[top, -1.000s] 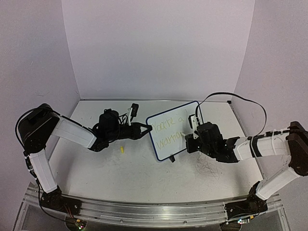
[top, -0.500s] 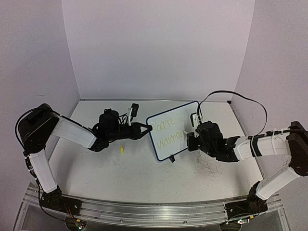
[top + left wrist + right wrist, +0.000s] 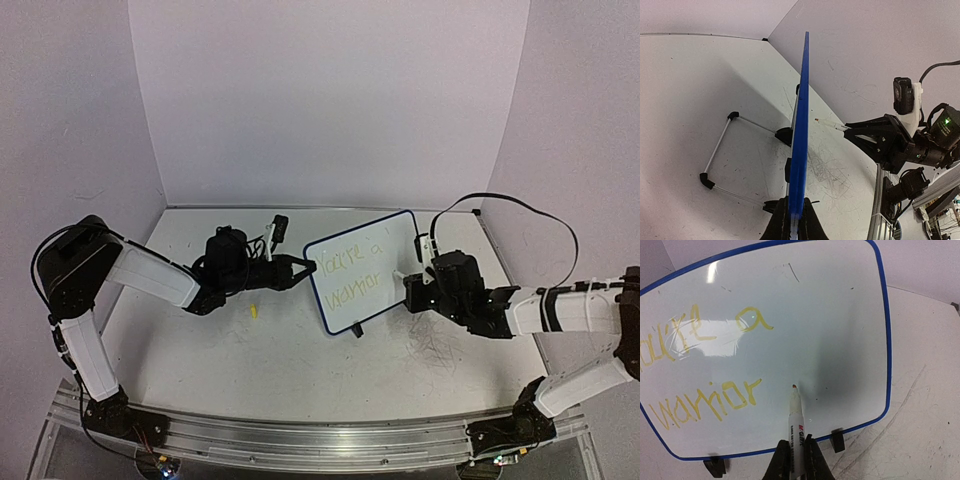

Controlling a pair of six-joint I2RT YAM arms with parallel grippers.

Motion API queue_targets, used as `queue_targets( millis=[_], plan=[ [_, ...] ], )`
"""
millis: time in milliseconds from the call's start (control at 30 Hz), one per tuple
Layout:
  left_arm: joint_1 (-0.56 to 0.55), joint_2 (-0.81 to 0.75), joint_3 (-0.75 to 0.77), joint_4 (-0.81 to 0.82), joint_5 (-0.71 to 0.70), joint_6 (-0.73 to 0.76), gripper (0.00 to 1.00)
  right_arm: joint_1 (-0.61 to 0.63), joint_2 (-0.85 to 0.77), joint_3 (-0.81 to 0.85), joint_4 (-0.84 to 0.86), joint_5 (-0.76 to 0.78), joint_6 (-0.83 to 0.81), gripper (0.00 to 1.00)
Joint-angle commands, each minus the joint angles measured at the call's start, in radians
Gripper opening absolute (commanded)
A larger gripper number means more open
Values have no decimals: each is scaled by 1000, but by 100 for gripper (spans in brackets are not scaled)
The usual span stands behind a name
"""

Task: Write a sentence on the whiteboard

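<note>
The left gripper (image 3: 297,270) reaches in from the left edge of the tabletop (image 3: 300,380). Its jaws are closed narrowly on the left rim of the whiteboard (image 3: 345,314). The left wrist view shows the blue rim pinched edge-on between the two fingers.

Just near of that gripper, a small yellow piece (image 3: 254,311) lies alone on the tabletop; what it is cannot be told.

The whiteboard stands upright about midway between the left and right edges, closer to the far edge than to the near one, with its written face turned toward the right arm. It rests on small black feet (image 3: 838,441), and a thin wire prop (image 3: 720,145) with black ends lies on the surface behind it.

The sentence (image 3: 715,400) runs across the board's left and middle in yellow-green strokes on two lines. The upper line ends in "a" and the lower line reads "Warrior".

On the right, the right gripper (image 3: 795,462) is clamped on a white marker (image 3: 796,432). The marker's tip points at the bare board just right of "Warrior". From the left wrist view, the tip sits a little off the surface.

Faint scribbles (image 3: 432,352) mark the tabletop beneath the right gripper.
</note>
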Motion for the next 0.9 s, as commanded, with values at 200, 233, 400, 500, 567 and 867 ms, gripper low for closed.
queue_targets(
  millis=[200, 233, 400, 500, 567, 867],
  plan=[
    [1, -35, -1, -36, 16, 7, 0, 1, 1, -2, 24, -17, -24, 0],
    [1, -34, 1, -36, 16, 8, 0, 1, 2, -2, 24, -15, -25, 0],
    [2, -30, 4, -36, 18, 7, 0, -7, 10, 0, 40, -38, -17, 0],
    [1, -31, 3, -36, 19, 7, 0, -10, 16, 9, 43, -39, -18, 0],
    [2, -32, 2, -36, 18, 8, 0, -11, 14, 8, 43, -39, -18, 0],
    [1, -31, -2, -36, 19, 7, 0, -11, 4, 7, 46, -56, -28, 0]
  ],
)
